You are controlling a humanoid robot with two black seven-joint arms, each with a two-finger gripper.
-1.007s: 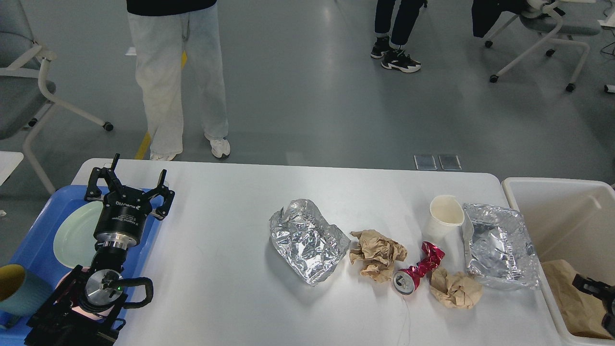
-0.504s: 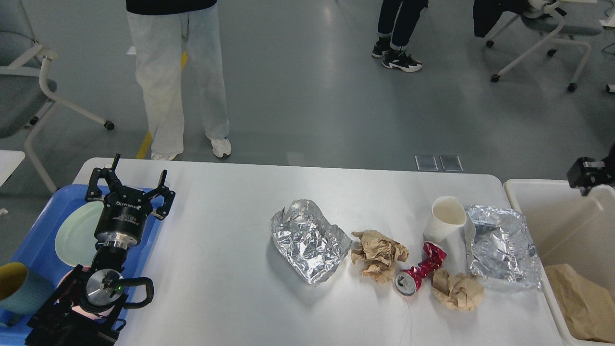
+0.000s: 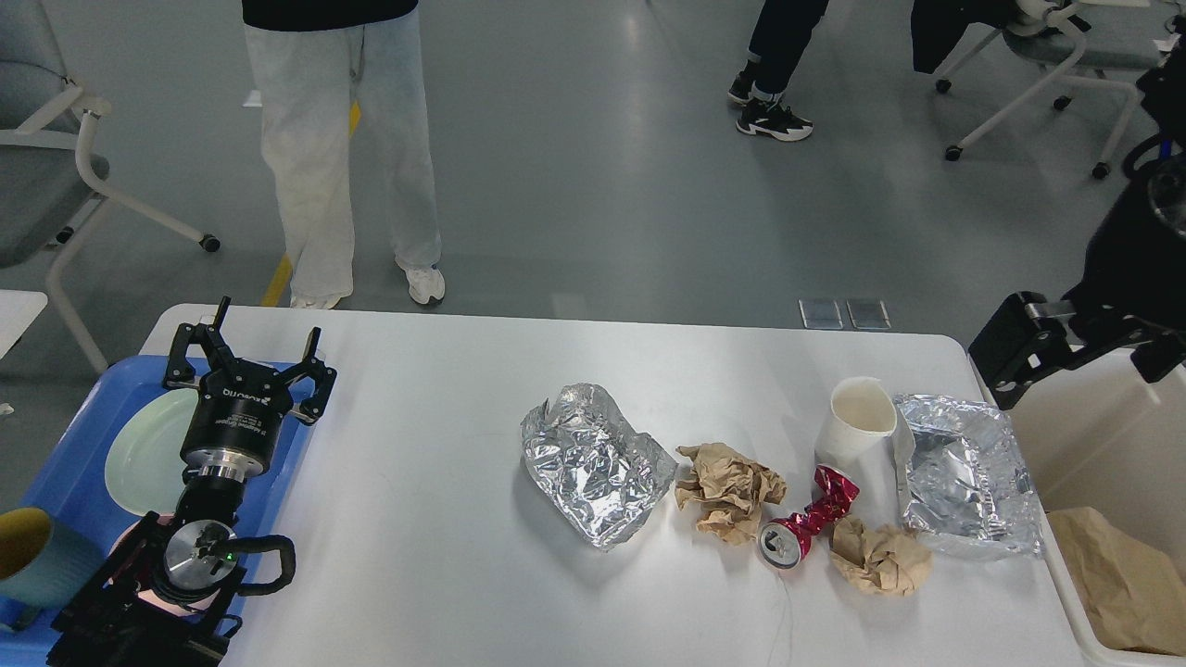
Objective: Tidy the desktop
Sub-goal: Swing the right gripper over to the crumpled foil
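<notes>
Half a second earlier only a dark tip showed at the right edge above the bin; by this moment the right arm had swung further in, its right claw [image 3: 1005, 357] hanging over the far-left corner of the off-white bin [image 3: 1093, 445]. It was seen dark and partly end-on, but it was released. The left claw [image 3: 248, 357] had not shifted: it hovered released, fingers spread and holding nothing, above the blue tray [image 3: 83, 435] and its pale green plate [image 3: 139, 454].

The white counter [image 3: 426, 537] filled the middle of the view and carried all the litter: a crumpled foil sheet [image 3: 593, 463], a brown paper wad [image 3: 727, 486], a crushed red can [image 3: 806, 523], a second paper wad [image 3: 876, 556], an upright white paper cup [image 3: 857, 426] and a foil tray [image 3: 968, 477] just beside the bin.

The step in hand was probably the right arm reaching for more rubbish. It would do best to open wide, take the nearest piece first, pinch a firm fold of the foil, and avoid nudging the cup, which touched it.
</notes>
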